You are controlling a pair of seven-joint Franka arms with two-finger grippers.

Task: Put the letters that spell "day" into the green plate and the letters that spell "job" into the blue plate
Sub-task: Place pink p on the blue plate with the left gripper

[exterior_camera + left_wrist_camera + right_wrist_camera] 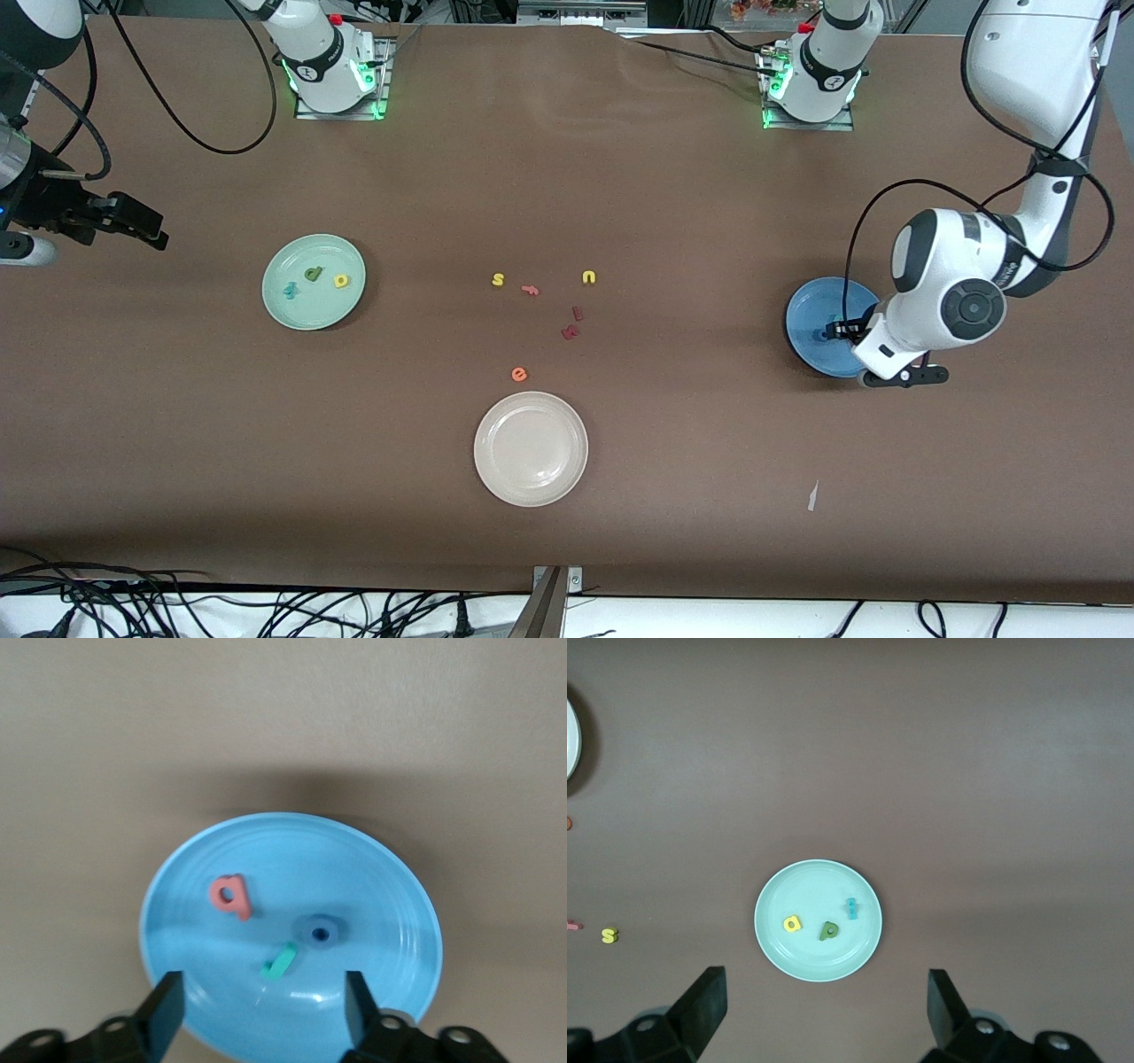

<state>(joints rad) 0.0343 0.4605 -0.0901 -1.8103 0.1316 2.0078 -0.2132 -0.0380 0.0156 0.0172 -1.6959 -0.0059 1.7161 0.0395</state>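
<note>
Left gripper (263, 1010) — over blue plate (372, 868)

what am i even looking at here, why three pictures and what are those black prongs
Two robot arms work at a brown table. The big picture looks down from across the table; the other two come from cameras on each arm's wrist, and the black prongs are that arm's gripper fingers.

The left gripper hangs open over the blue plate, which holds a coral b, a blue o and a teal j. The right gripper waits open and empty, up over the table. The green plate holds three letters. A white plate and spare letters lie mid-table. Nothing is held.
</note>
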